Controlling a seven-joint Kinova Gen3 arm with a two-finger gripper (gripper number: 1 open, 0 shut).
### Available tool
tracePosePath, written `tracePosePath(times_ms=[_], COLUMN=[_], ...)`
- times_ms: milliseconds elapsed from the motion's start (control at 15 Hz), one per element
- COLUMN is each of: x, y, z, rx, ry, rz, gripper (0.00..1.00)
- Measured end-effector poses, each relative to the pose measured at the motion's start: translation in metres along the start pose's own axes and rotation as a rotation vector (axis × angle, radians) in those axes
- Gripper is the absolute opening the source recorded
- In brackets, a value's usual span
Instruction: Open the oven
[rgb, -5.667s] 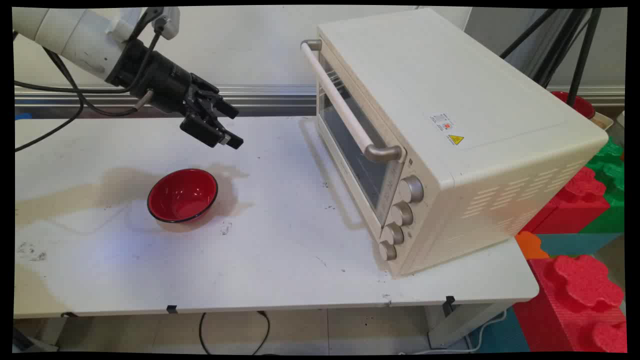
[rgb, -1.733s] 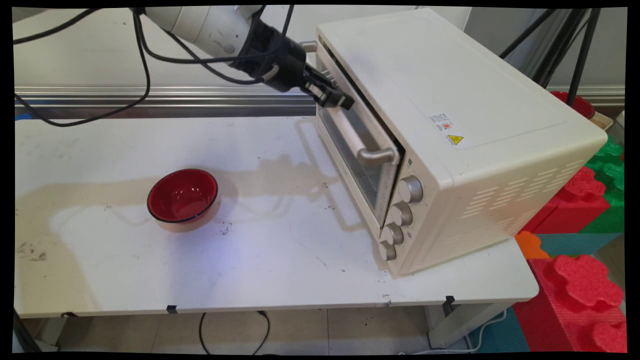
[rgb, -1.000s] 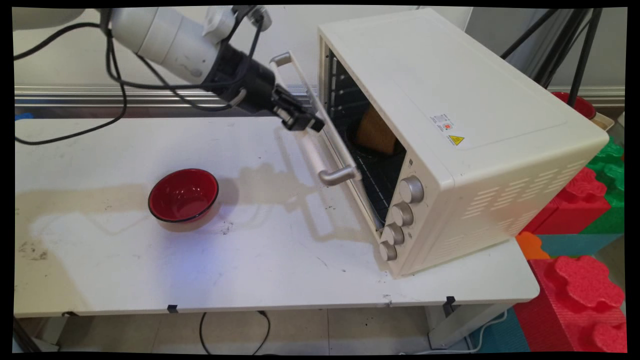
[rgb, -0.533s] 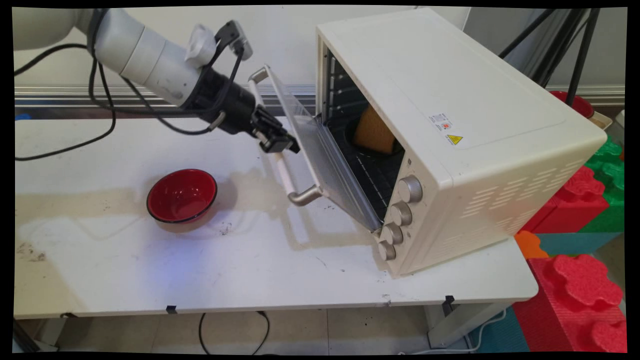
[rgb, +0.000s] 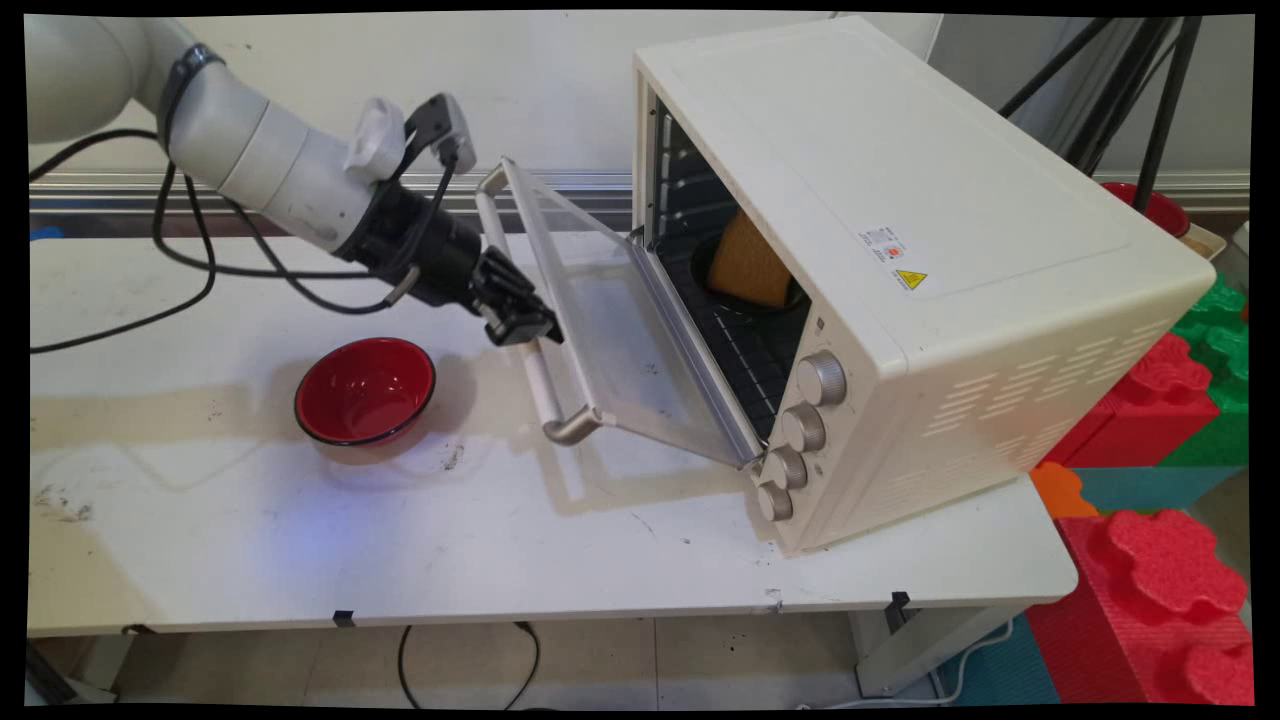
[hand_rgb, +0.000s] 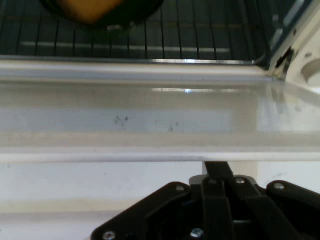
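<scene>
At the oven (rgb: 900, 250) door handle (rgb: 540, 370) | fingers (rgb: 527, 327) grip it | red bowl (rgb: 365, 390) left | bread (rgb: 750, 262) inside

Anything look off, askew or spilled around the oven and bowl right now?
Nothing spilled or damaged. The cream toaster oven sits at an angle to the white table edge, its glass door pulled most of the way down by the black gripper on the handle bar. The red bowl stands upright and empty.

Cream toaster oven (rgb: 900, 250), door (rgb: 620, 340) half-lowered
</scene>
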Motion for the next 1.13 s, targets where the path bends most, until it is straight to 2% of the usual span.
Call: tracePosePath(times_ms=[733, 1133], x=[-0.049, -0.069], y=[0.000, -0.002], z=[0.011, 0.011], rx=[-0.009, 0.003], ry=[-0.061, -0.061], rz=[0.051, 0.074], gripper=[0.00, 0.00])
